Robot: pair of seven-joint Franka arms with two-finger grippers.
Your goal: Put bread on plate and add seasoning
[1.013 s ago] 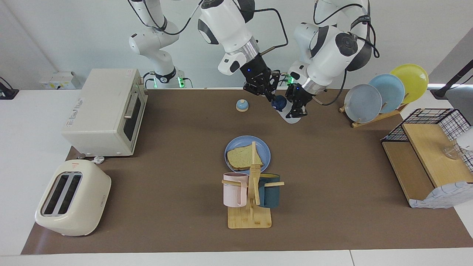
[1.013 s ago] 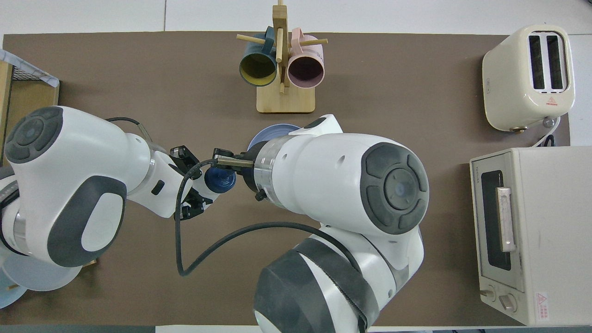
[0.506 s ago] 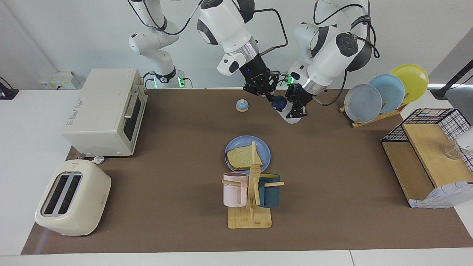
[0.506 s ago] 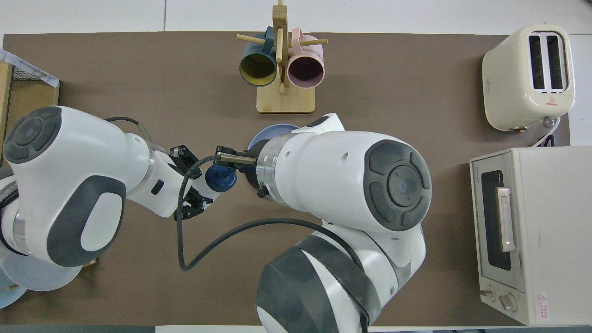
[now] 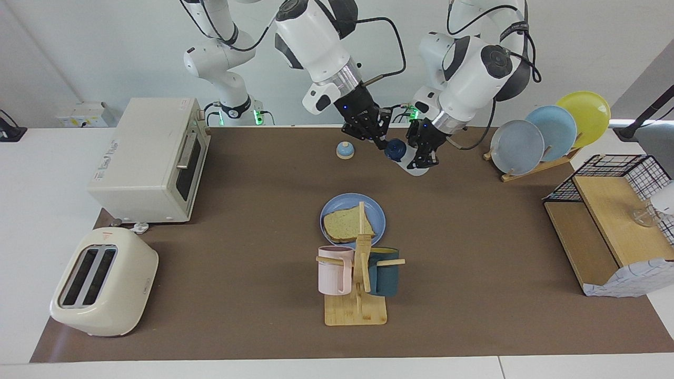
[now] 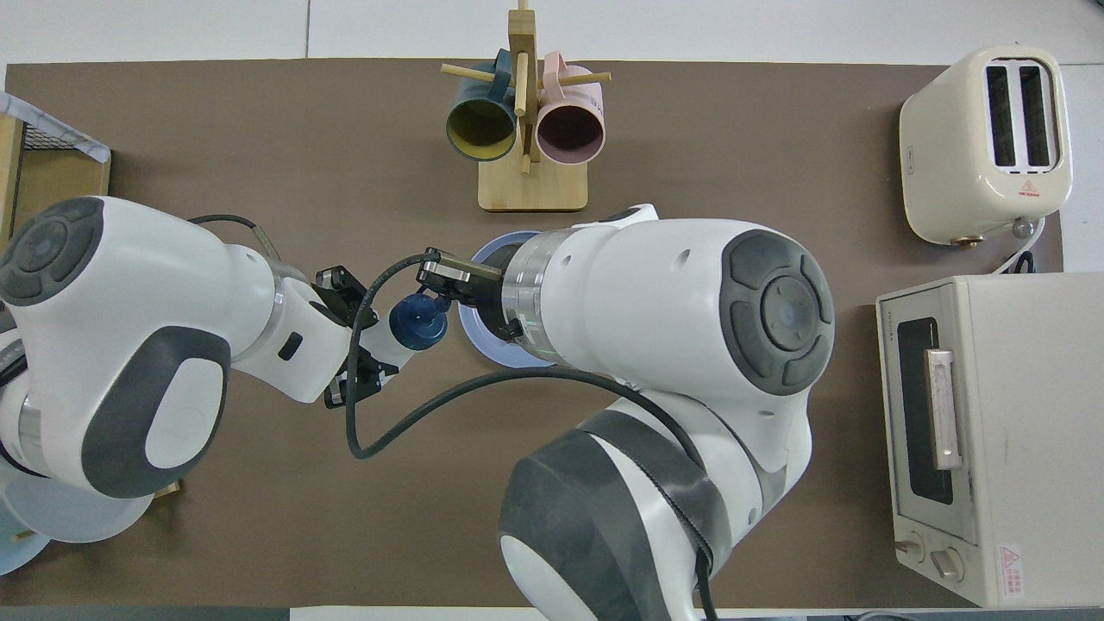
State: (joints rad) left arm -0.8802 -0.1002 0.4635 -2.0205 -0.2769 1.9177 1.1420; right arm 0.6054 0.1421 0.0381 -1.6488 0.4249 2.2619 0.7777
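The right gripper (image 5: 380, 143), pinched on the seasoning's cap (image 5: 394, 149), has swung slightly toward its own arm's end. The left gripper (image 5: 424, 152) stays clamped on the seasoning (image 5: 408, 164), held above the table near the robots. That looks like uncapping, while the bread (image 5: 345, 224) lies on the plate (image 5: 337, 202) unseasoned.

The counter (image 5: 474, 316) is showing a brown mat. The plate (image 5: 376, 209) is showing periwinkle blue under the tan-golden bread (image 5: 345, 223) (its crust darker brown). The seasoning (image 5: 403, 155) is wearing a navy cap on a whitish body. Pink mug (image 5: 334, 271) and teal mug (image 5: 384, 273) are hanging on pale wood; the toaster (image 5: 102, 281) is looking cream.
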